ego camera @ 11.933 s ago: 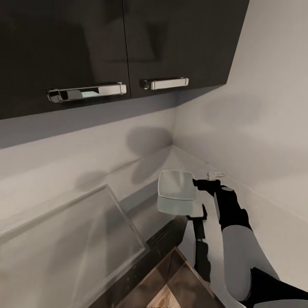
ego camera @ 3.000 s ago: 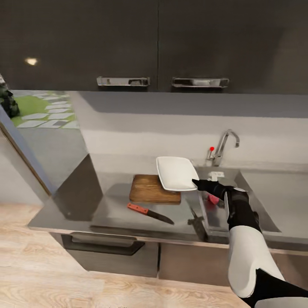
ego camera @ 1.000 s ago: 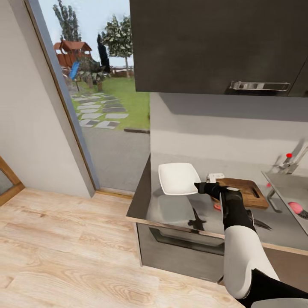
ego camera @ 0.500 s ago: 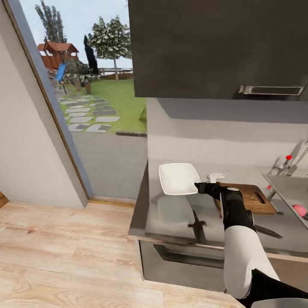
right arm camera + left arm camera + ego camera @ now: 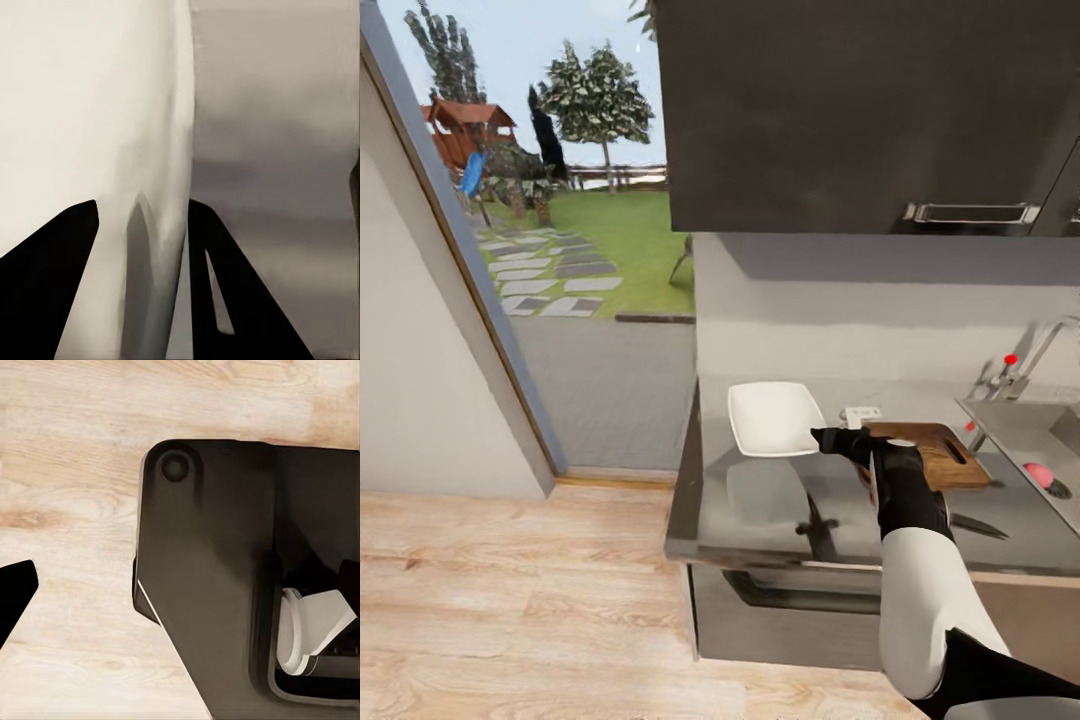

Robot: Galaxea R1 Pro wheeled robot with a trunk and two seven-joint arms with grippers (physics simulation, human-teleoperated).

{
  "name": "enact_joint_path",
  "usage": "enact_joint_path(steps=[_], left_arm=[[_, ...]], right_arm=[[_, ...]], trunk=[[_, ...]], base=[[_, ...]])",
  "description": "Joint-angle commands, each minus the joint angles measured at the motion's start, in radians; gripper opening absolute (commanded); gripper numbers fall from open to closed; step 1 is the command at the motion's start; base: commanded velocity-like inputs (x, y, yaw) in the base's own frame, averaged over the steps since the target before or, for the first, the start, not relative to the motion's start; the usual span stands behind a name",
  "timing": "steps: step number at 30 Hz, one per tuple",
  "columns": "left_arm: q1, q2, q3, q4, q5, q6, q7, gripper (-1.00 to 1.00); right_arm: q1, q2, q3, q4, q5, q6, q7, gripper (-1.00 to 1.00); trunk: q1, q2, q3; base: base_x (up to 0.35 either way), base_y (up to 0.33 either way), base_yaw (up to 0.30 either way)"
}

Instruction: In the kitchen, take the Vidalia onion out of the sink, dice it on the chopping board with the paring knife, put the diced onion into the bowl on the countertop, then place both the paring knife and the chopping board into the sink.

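On my head feed, going left to right, I saw the doorway to the garden, then wood floor [image 5: 510, 590], then the grey table [image 5: 760, 500] under dark cabinets [image 5: 860, 110]. The white bowl [image 5: 772, 420] hung above the table's left part, held by its rim in my right gripper [image 5: 822, 437]; on the right wrist feed the jaws were clenched on the bowl's wall [image 5: 142, 187]. Just behind that arm lay the chopping board [image 5: 930, 450], with the paring knife [image 5: 975, 524] in front of it, its handle hidden by the arm. Farther right sat the sink [image 5: 1010, 425], the Vidalia onion [image 5: 1039, 472] in its basin. For the left jaws, I could not tell their state.
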Motion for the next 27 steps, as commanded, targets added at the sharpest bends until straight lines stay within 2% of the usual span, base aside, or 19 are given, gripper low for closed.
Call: enact_joint_path(steps=[1,5,6,15,19,27], left_arm=[[0.0,-0.001,0.002,-0.001,0.002,-0.001,0.0,1.0],[0.0,-0.001,0.002,0.0,0.002,-0.001,0.0,1.0],[0.0,-0.001,0.002,0.0,0.002,0.0,-0.001,1.0],[0.0,-0.001,0.002,0.014,0.002,-0.001,0.0,1.0],[0.0,-0.001,0.002,0.015,0.002,0.0,0.0,1.0],[0.0,-0.001,0.002,0.015,0.002,0.001,0.0,1.0]], right_arm=[[-0.002,0.004,-0.005,-0.001,0.011,0.001,0.009,-1.0],[-0.002,0.016,-0.006,0.006,0.01,0.001,-0.001,-1.0],[-0.002,0.025,-0.008,0.007,0.01,0.001,-0.027,-1.0],[-0.002,0.025,-0.011,0.009,0.01,0.002,-0.071,-1.0],[-0.002,0.025,-0.011,0.013,0.008,0.004,-0.115,-1.0],[-0.002,0.025,-0.012,0.021,0.008,0.004,-0.126,-1.0]], trunk=[[0.001,-0.002,-0.002],[0.001,-0.002,-0.002],[0.001,-0.002,-0.002],[0.001,-0.002,-0.002],[0.001,-0.002,-0.002],[0.001,-0.002,-0.002]], base=[[-0.064,0.057,-0.002],[-0.025,0.023,-0.001],[-0.004,0.126,0.0],[-0.001,0.183,0.0],[0.0,0.028,0.0],[0.0,0.002,0.0]])
